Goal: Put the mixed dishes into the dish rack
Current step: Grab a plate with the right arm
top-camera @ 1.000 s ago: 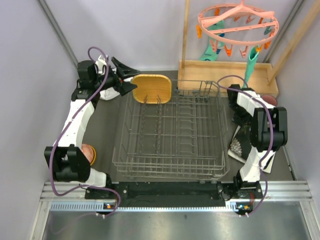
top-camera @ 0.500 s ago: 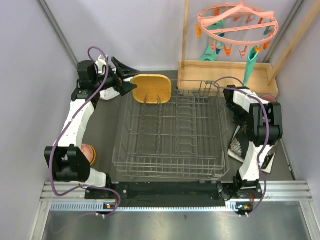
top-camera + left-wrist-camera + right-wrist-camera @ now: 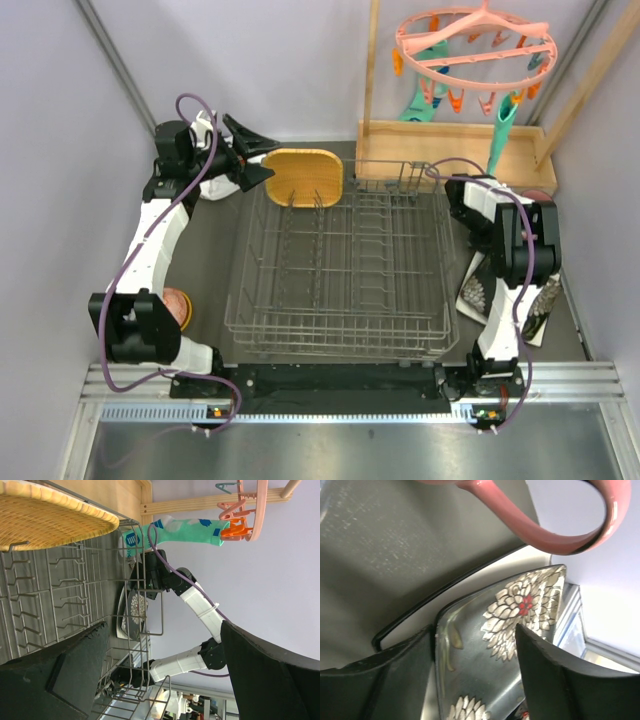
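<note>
Black fingers of the right gripper (image 3: pixel 472 630) straddle the black floral square plate (image 3: pixel 512 605), which lies outside the dish rack (image 3: pixel 340 270); whether they pinch it, I cannot tell. A pink cup (image 3: pixel 540 527) sits just beyond. The left gripper (image 3: pixel 272 158) gapes empty beside the yellow wooden plate (image 3: pixel 303 177) on the rack's far-left corner.

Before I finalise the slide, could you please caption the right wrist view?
Right gripper, open, poised over the black floral square plate, pink cup handle overhead.

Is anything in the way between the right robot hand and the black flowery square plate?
Nothing visible. The black floral square plate shows straight ahead in the gap between the open fingers of the right gripper. The pink cup sits beyond the plate, not in between.
</note>
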Robot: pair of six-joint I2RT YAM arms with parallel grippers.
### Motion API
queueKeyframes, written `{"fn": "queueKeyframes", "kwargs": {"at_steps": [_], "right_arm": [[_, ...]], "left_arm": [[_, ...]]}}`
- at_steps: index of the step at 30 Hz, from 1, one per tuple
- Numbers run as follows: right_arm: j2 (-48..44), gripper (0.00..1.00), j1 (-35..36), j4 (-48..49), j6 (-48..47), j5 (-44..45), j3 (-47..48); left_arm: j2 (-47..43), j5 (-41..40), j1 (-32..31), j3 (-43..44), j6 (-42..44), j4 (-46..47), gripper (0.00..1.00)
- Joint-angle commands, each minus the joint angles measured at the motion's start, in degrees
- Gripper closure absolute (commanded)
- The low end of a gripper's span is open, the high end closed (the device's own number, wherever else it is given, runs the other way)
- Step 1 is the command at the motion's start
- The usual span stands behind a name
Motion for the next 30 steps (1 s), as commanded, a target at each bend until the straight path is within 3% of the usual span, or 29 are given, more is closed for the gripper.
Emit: {"fn": "queueKeyframes", "kwargs": {"at_steps": [1, 10, 13, 14, 16, 30], "right_arm": [[1.47, 0.37, 0.56, 1.48, 0.38, -0.71, 1.5], [0.33, 0.62, 0.64, 1.66, -0.32, -1.33, 2.12], [0.33, 0.76, 0.56, 1.84, -1.11, -2.47, 2.64], [0.42, 0.88, 0.56, 1.75, -1.37, -2.91, 2.82], [0.51, 0.99, 0.65, 1.75, -1.64, -3.52, 3.26], [-2.83, 1.0, 0.82, 1.13, -2.78, -6.16, 5.8]], "left_arm": [[-1.28, 0.96, 0.31, 0.33, 0.33, 1.65, 0.04], [-1.46, 0.61, 0.4, -0.28, 0.24, 1.65, 0.03], [-1.55, 0.78, 0.4, -0.46, 0.24, 1.65, 0.03], [-1.46, 0.78, 0.49, -0.46, 0.24, 1.73, 0.03], [-1.46, 0.87, 0.4, -0.63, 0.15, 1.74, 0.03], [-1.29, 1.14, 0.49, -0.63, -0.64, 2.35, 0.04]]}}
